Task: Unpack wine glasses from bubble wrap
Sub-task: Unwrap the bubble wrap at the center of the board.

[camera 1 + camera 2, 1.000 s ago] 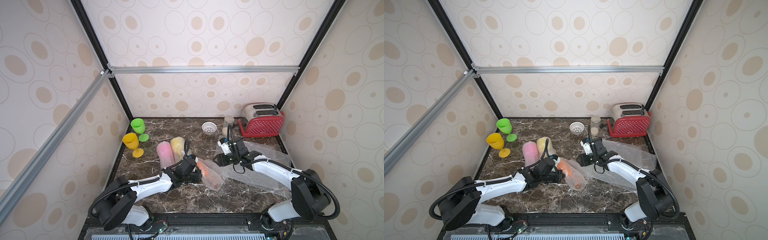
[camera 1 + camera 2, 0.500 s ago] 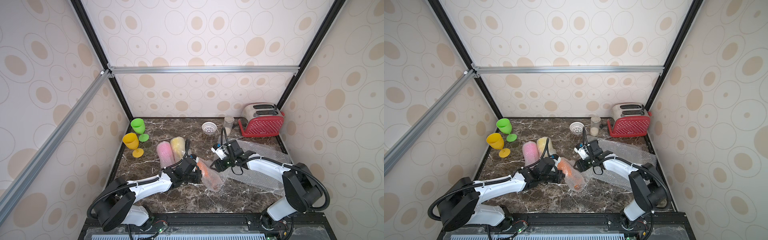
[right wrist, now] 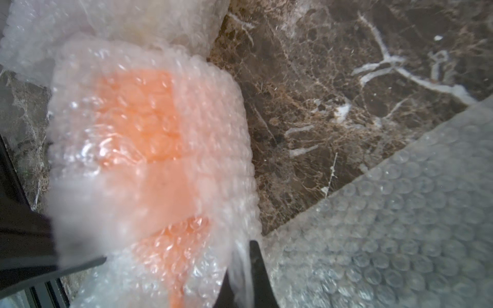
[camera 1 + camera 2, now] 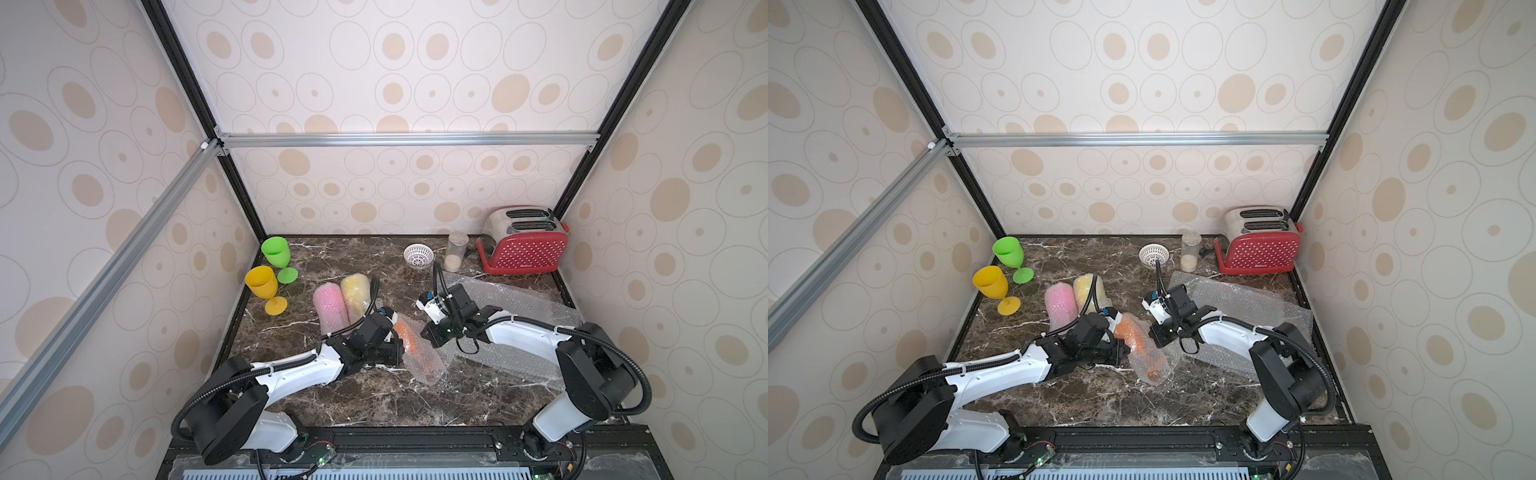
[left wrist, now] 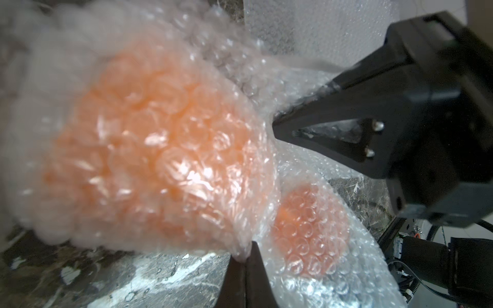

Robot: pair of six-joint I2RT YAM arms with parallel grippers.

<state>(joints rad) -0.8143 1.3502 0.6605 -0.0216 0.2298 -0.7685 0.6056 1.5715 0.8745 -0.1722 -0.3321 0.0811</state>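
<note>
An orange wine glass lies mid-table inside bubble wrap. My left gripper is shut, pinching a fold of that wrap on its left side. My right gripper is shut on the wrap's edge on the opposite side. Two more wrapped tubes lie just behind, one pink and one yellow. A green wine glass and a yellow wine glass stand bare and upright at the back left.
Large flat sheets of loose bubble wrap lie under and behind my right arm. A red toaster, a clear jar and a small white perforated bowl stand along the back wall.
My right gripper has moved left from the loose sheet to the orange bundle and shut on its wrap. My left gripper has kept its hold in place.
</note>
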